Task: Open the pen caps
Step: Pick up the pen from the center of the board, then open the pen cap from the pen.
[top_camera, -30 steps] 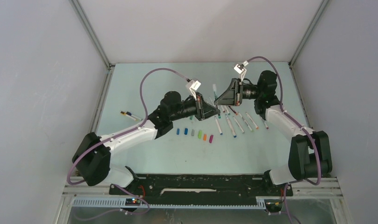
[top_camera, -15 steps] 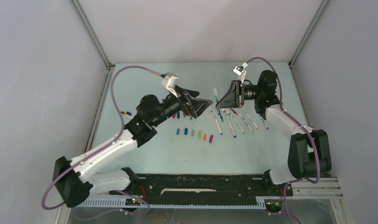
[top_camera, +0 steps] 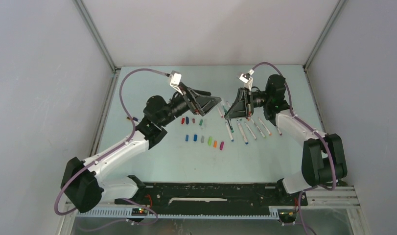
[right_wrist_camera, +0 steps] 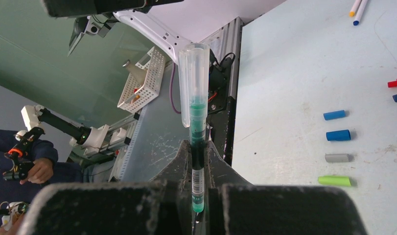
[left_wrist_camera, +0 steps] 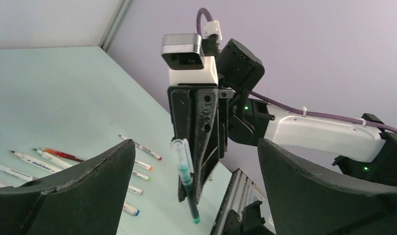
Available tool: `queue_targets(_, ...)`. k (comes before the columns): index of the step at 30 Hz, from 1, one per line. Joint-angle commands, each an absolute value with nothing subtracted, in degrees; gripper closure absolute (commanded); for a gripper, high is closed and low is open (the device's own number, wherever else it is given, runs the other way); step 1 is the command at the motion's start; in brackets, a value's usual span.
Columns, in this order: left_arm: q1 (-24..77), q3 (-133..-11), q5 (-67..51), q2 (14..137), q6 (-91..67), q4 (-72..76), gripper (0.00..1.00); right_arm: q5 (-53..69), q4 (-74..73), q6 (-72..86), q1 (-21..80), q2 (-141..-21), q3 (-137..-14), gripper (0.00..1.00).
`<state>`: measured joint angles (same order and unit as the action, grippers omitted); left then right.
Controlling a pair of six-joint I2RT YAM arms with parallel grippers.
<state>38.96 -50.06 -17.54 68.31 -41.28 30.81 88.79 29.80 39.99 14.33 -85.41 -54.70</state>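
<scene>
The right gripper (right_wrist_camera: 197,148) is clenched on a green pen (right_wrist_camera: 197,128), held above the table (top_camera: 265,159) with its clear cap (right_wrist_camera: 193,73) on. The left gripper (top_camera: 215,101) hangs spread wide and empty just beside it. Loose pen caps (top_camera: 202,139) lie in rows below, near the other pens (top_camera: 245,132).

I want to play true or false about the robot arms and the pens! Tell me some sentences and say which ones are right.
1. The right gripper is shut on a thin green pen. True.
2. The clear plastic cap lies on the table. False: it sits on the upper end of the held pen.
3. The left gripper grips a cap. False: its jaws stand wide open with nothing between them.
4. A lime-green stubby cap lies loose on the pale green table. True.
5. The grey stubby cap lies between the lime-green one and a blue stubby cap. True.
</scene>
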Motion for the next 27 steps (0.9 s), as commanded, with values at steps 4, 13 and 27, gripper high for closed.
queue_targets(4, 42.5, -50.7, -12.3, 70.1, -42.1, 32.8, 0.1, 90.4, 30.5, 39.1, 14.5, -86.2, -57.0, 1.0)
queue_targets(13, 43.7, -53.9, -9.7, 74.5, -44.6, 29.5, 0.39, 90.0, 30.2, 38.9, 14.5, -86.2, -57.0, 1.0)
queue_targets(27, 44.6, -55.5, -10.8, 77.3, -46.0, 30.2, 0.66, 88.9, 29.2, 38.5, 14.3, -86.6, -57.0, 1.0)
